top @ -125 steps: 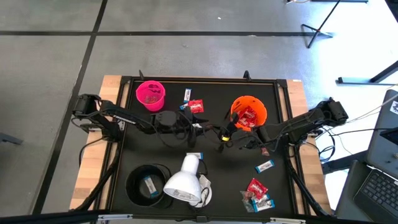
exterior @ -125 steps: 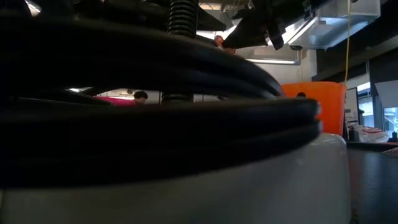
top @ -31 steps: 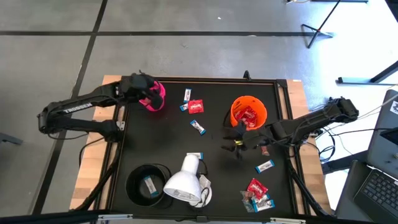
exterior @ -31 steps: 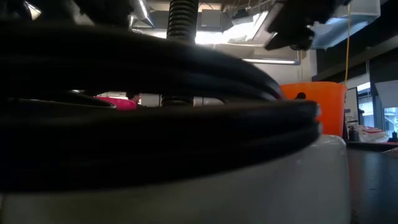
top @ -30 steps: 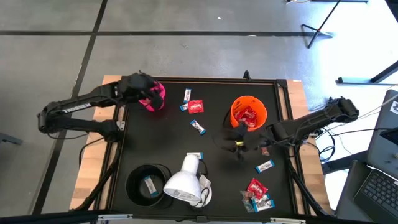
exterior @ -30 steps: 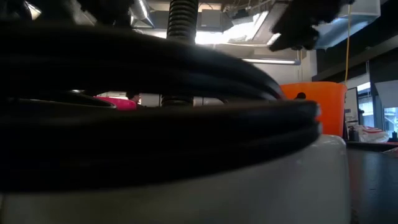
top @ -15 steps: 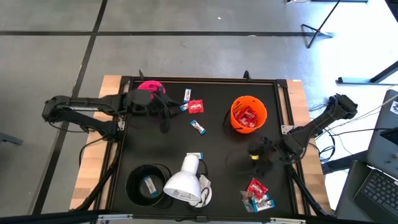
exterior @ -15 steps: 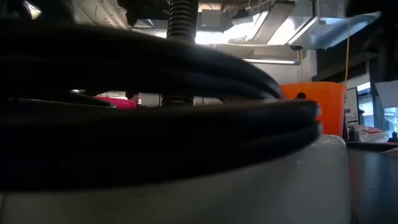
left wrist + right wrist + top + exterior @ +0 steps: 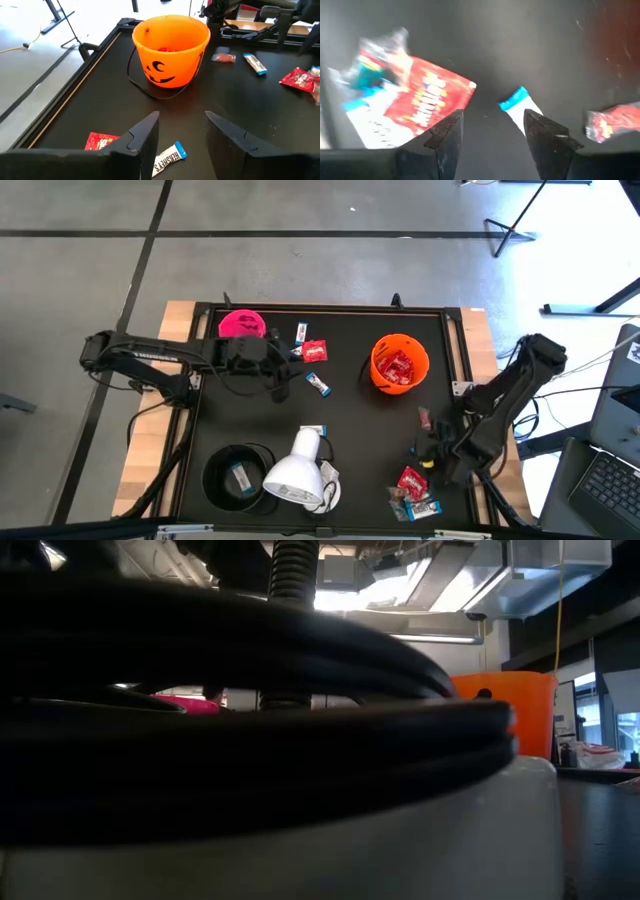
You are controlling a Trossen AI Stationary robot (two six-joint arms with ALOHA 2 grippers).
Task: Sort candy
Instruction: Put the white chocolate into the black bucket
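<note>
Twice over, reaching in across the black counter (image 9: 350, 405). Stretching the left arm (image 9: 150, 358) in past the pink cup (image 9: 240, 323) and holding the left jaws partly open and empty, low over the counter, just beside a red packet (image 9: 102, 141) and a slim white-and-blue bar (image 9: 169, 159), pointing toward the orange cup (image 9: 171, 50). Bending the right arm (image 9: 500, 395) down toward the near right corner and holding the right jaws wide apart, gripping nothing, hovering over another red packet (image 9: 427, 95) and a blue-ended bar (image 9: 522, 107), with a small pinkish piece (image 9: 612, 125) close by. Leaving most of the candy (image 9: 315, 351) spread over the counter: two pieces near the far edge between the pink and orange cups, a bar (image 9: 319, 384) nearer the middle, one (image 9: 314, 430) just beside the white lamp head (image 9: 295, 475), a small heap (image 9: 420, 505) at the near right corner. Showing red packets already inside the orange cup and one bar (image 9: 238, 477) inside the black cup (image 9: 210, 470). Filling much of the low view with dark cable.
</note>
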